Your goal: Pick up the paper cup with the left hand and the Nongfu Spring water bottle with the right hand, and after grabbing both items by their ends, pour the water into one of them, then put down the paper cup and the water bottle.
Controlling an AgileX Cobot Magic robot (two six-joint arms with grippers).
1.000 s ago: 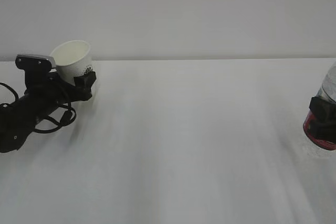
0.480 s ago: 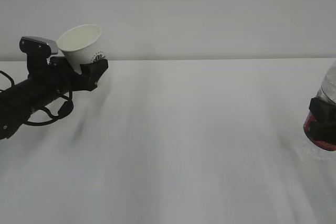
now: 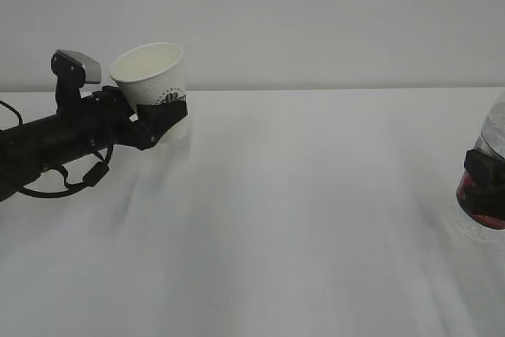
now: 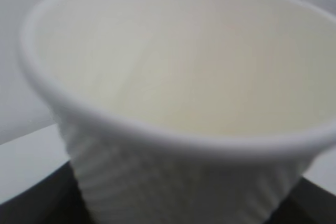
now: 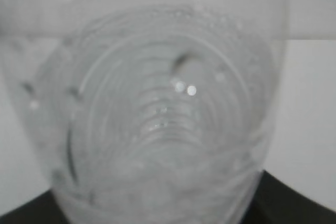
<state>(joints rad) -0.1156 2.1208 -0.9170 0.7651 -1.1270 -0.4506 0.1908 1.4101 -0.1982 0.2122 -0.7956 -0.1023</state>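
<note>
Gripping paper cup (image 3: 151, 75), left gripper (image 3: 162, 120) outside; bottle (image 5: 157, 108) right-gripped, mostly wrist-view only.

white ribbed paper cup (image 3: 154, 76), red-labelled clear bottle (image 3: 488, 187)

Left arm (image 3: 55, 138) black, looped cables, grey block (image 3: 76, 65) near wrist; right pincer (image 3: 484, 170) black.

The paper cup (image 4: 178, 103) filled nearly the whole left wrist view, its rolled rim tilted and its white inside facing the camera. Fine ridges ran around its outer wall below the rim. Dark jaws showed at both bottom corners, close against the cup's lower sides.
</note>
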